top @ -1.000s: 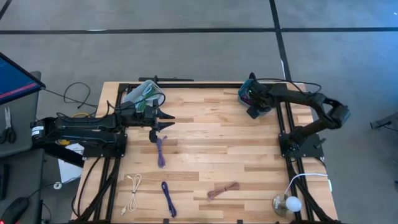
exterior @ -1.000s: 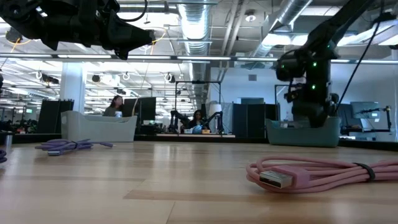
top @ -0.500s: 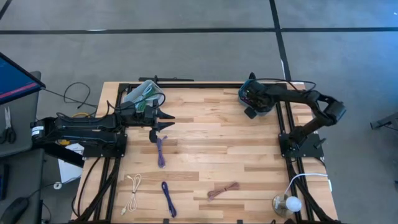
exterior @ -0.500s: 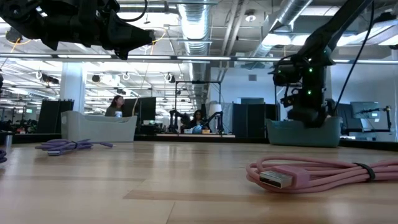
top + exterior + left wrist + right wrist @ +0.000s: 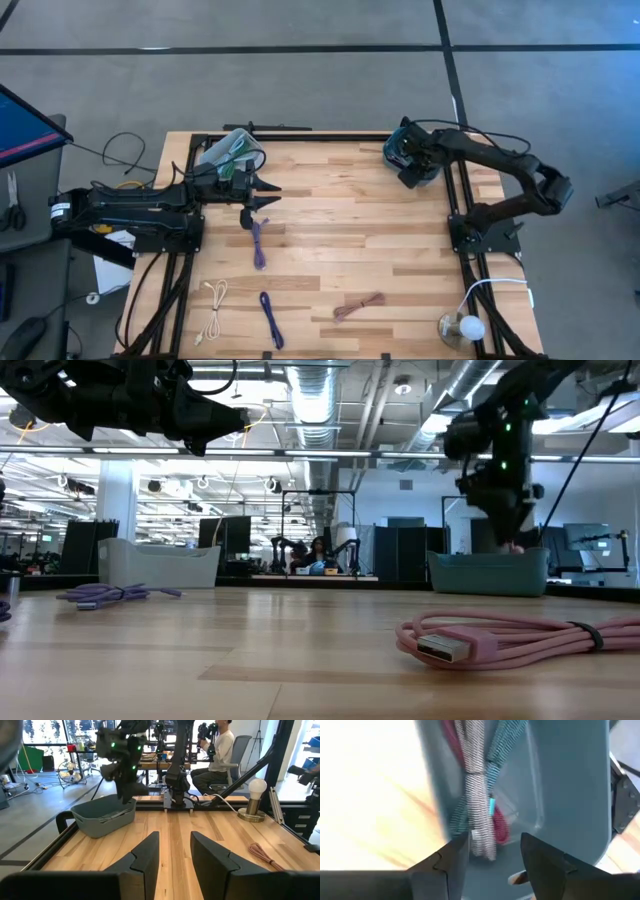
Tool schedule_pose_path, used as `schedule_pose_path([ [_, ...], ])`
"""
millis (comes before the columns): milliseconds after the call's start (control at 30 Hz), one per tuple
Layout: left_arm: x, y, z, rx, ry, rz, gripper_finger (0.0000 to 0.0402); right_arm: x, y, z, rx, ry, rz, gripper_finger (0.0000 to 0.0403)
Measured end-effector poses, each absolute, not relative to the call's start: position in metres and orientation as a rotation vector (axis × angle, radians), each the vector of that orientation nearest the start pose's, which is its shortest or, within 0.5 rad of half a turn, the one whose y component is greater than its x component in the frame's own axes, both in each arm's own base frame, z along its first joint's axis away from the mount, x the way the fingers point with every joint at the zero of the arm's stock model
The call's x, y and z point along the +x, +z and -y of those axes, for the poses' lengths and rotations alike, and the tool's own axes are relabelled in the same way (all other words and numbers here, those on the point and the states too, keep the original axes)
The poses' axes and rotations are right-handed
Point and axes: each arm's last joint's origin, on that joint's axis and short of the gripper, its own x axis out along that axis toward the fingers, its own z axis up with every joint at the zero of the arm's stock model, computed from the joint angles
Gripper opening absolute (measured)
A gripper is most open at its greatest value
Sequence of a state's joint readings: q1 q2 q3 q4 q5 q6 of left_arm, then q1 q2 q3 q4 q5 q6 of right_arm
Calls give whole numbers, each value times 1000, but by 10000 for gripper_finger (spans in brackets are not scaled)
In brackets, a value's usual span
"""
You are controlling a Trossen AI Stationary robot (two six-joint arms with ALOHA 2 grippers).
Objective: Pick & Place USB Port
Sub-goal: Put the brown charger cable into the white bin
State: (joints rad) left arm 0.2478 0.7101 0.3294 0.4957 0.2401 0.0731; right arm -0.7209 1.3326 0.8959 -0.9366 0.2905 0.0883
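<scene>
right gripper [image 5: 492, 855] parted above bin [image 5: 570, 780], striped cable [image 5: 476, 795] lying lengthwise

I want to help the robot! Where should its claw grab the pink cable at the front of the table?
Probably the bunched middle of the pink cable, coming straight down from above. It lies flat on the table, coiled into a slim bundle, so the claw could close across its narrow width.
</scene>
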Motion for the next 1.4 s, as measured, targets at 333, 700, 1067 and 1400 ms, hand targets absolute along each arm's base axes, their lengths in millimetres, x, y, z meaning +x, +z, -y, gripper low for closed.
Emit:
schedule_pose_path([
  [333,161,251,-34,101,12,111,110,205,253,117,524,-426,-963,157],
  [700,162,250,-34,96,12,102,110,250,288,58,267,-4,-593,116],
  [1067,162,246,-34,85,10,61,110,255,291,1,162,115,-603,95],
  [1400,162,247,-34,86,10,63,110,258,285,-26,132,215,-639,94],
])
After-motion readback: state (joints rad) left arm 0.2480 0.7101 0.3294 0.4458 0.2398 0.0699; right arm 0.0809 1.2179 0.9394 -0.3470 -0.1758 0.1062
